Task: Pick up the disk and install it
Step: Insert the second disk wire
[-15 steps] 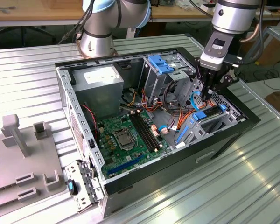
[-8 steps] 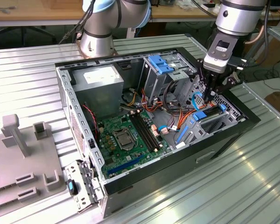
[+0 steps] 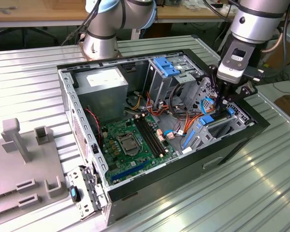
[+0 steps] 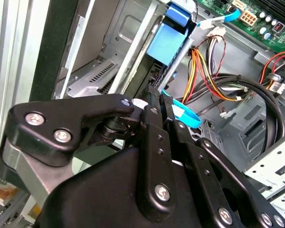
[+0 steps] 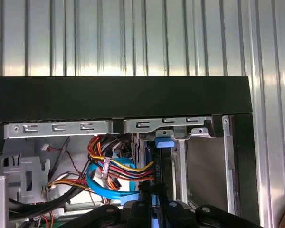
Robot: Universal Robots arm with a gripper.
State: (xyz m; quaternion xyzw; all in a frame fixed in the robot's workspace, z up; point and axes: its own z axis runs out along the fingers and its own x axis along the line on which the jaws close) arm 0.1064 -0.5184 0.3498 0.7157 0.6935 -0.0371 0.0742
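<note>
Entry, for you at the controls. The open computer case lies on its side on the ribbed metal table, and everything below is placed against that case. Inside it, at the end on the exterior view's left, sits the grey power supply. It carries a white label, but you will read no print off it, and no other legible writing or brand shows in the case. The green motherboard covers the case floor, and the metal drive cage with blue tabs stands at the far wall. The disk is in the case's corner on the exterior view's right. It stands on edge in the bay beside the black side wall, with its long axis roughly along that wall, judging by its blue rails. The one arm's gripper reaches down into that same corner, directly over the disk's upper edge, so the disk lies straight below the claw, not off to a side. In the second wrist view the fingers are drawn close together on a thin dark edge. I judge them clamped on the disk.
</note>
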